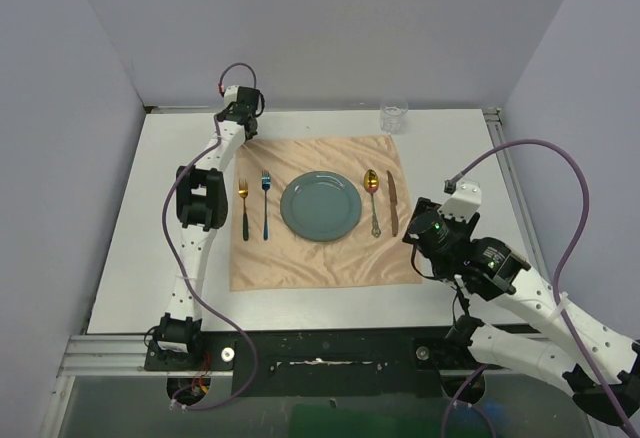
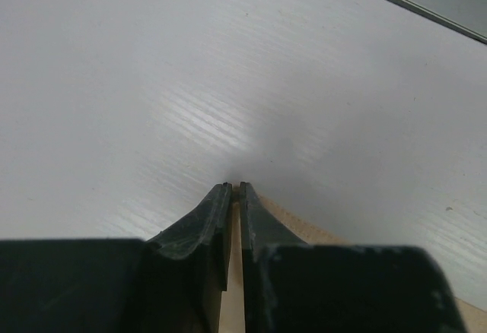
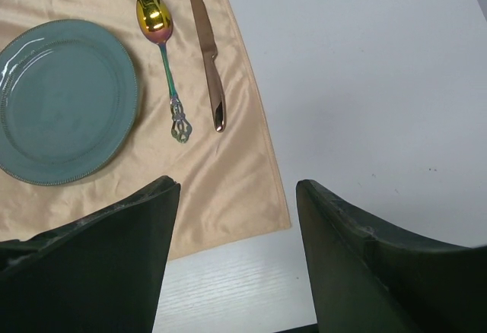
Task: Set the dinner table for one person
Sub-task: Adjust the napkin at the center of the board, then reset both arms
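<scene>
One big white surface (image 1: 130, 258) w/ alu rails carried everything, stretching out in front of both arm bases. Roughly centred on it lay a peach cloth (image 1: 330, 263), a bit rumpled, w/ a teal plate (image 1: 320, 206) in the middle. Left of the plate lay 2 forks side by side, a gold fork (image 1: 243, 208) and a blue fork (image 1: 265, 203). Right of it came a spoon (image 1: 373, 198), then a knife (image 1: 393, 203), all roughly parallel and apart from the plate. A clear glass (image 1: 393, 116) stood off the cloth on the bare surface, near the far edge, beyond the knife. Left end effector (image 2: 235, 187) sat low at the cloth's far-left corner, fingers nearly pressed together w/ only a thin slit between. Cloth showed beneath them, but whether any was pinched I couldn't tell. Right end effector (image 3: 236, 183) hung over the cloth's near-right corner, spread wide, nothing between. Judged: setting approx. done, step in hand prob. a last tidy of that cloth corner. Next move prob. called for the left to lift straight off w/o dragging the cloth & nudging the forks. The glass maybe wanted bringing closer to the knife tip, a job for the right.
</scene>
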`<state>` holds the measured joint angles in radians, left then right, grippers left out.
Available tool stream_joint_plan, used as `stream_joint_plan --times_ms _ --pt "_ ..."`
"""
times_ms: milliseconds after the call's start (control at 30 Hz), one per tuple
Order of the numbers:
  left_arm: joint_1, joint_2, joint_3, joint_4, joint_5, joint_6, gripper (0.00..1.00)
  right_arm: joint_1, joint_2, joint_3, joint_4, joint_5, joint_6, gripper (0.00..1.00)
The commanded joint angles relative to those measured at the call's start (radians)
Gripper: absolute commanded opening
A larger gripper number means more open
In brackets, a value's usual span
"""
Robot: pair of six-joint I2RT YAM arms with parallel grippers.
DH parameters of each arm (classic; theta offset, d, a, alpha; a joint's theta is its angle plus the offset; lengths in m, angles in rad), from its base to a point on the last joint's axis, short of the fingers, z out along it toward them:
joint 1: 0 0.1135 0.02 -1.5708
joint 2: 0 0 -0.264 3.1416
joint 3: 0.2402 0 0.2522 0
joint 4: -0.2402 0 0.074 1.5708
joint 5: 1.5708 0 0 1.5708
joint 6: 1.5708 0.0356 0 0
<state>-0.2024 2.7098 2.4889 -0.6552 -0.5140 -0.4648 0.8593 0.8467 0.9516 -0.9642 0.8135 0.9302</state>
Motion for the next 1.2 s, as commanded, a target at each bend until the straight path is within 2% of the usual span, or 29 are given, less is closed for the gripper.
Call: stream_joint_plan --times_ms 0,133,500,767,800,833,867,900,1167 --pt "0.021 0.078 0.025 -0.032 0.069 0.003 0.07 0.005 -0.022 0.018 -0.013 0.041 0.035 0.63" --pt "0.021 0.087 0.025 -0.031 0.083 0.003 0.1 0.006 -0.032 0.013 -0.017 0.041 0.04 0.62" --pt "0.022 0.08 0.013 -0.026 0.097 0.017 0.29 0.005 -0.031 0.006 -0.02 0.036 0.047 0.61" --pt "0.021 0.006 -0.077 0.009 0.066 0.007 0.39 0.006 -0.025 -0.006 0.005 0.008 0.029 0.61" --pt "0.02 -0.006 -0.093 0.019 0.055 0.006 0.42 0.006 -0.026 -0.008 0.01 0.001 0.024 0.61" --pt "0.02 -0.019 -0.105 0.027 0.049 0.006 0.49 0.006 -0.026 -0.01 0.015 -0.005 0.019 0.61" --pt "0.02 -0.029 -0.115 0.035 0.044 0.009 0.66 0.006 -0.026 -0.01 0.019 -0.01 0.015 0.61" --pt "0.019 -0.037 -0.12 0.04 0.039 0.012 0.69 0.006 -0.027 -0.012 0.024 -0.018 0.013 0.61" --pt "0.018 -0.117 -0.187 0.095 -0.001 0.011 0.7 0.005 -0.037 -0.02 0.033 -0.037 0.006 0.63"
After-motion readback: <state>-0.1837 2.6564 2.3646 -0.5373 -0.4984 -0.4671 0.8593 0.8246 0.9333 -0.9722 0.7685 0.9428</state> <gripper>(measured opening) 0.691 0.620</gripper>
